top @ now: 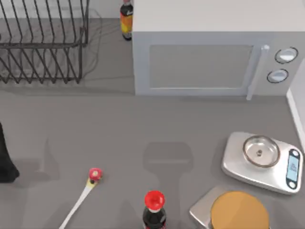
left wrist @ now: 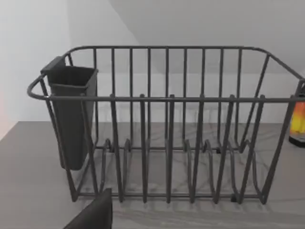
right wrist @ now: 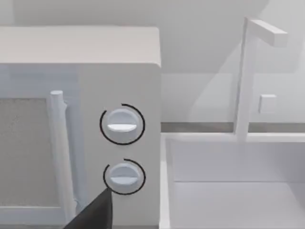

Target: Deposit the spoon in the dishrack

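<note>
The spoon (top: 83, 195) lies untouched on the surface at 7 o'clock, far from the dishrack (top: 43, 45) at 11; I cannot tell either arm's finger state, and a grab could knock over the nearby cola bottle (top: 154, 210).

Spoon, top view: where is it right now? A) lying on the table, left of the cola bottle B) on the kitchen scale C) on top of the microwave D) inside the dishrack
A: the slim white-handled spoon with a red and yellow knob end lies flat on the grey table, left of the red-capped cola bottle and far from the dark grey wire dishrack.
</note>
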Robot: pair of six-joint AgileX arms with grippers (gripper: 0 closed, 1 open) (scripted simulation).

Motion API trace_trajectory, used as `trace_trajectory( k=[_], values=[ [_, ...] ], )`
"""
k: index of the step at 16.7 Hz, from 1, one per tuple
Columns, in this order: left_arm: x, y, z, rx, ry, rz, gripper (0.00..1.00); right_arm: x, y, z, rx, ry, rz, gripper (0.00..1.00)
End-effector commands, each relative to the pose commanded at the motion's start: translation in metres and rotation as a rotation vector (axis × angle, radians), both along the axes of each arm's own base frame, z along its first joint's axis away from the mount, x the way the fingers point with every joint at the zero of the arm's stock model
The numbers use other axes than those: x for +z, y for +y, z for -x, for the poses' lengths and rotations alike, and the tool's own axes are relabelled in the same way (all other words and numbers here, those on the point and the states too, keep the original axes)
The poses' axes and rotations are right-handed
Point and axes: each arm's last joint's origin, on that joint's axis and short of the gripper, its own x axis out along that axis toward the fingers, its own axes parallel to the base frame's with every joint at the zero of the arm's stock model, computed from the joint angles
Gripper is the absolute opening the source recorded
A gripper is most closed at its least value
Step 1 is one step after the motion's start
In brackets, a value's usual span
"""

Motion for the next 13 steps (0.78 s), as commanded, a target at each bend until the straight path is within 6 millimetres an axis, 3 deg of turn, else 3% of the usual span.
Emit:
trace_trajectory(
  k=[3,7,13],
  values=[
    [0.002,-0.001,0.0,-0.008,0.012,0.001,1.0,0.0,0.0,0.0,0.0,0.0,0.0,1.0],
    [0.021,-0.008,-0.003,-0.08,0.161,0.008,1.0,0.0,0.0,0.0,0.0,0.0,0.0,1.0],
    [0.045,-0.037,-0.037,-0.23,0.708,-0.05,1.0,0.0,0.0,0.0,0.0,0.0,0.0,1.0]
  ],
)
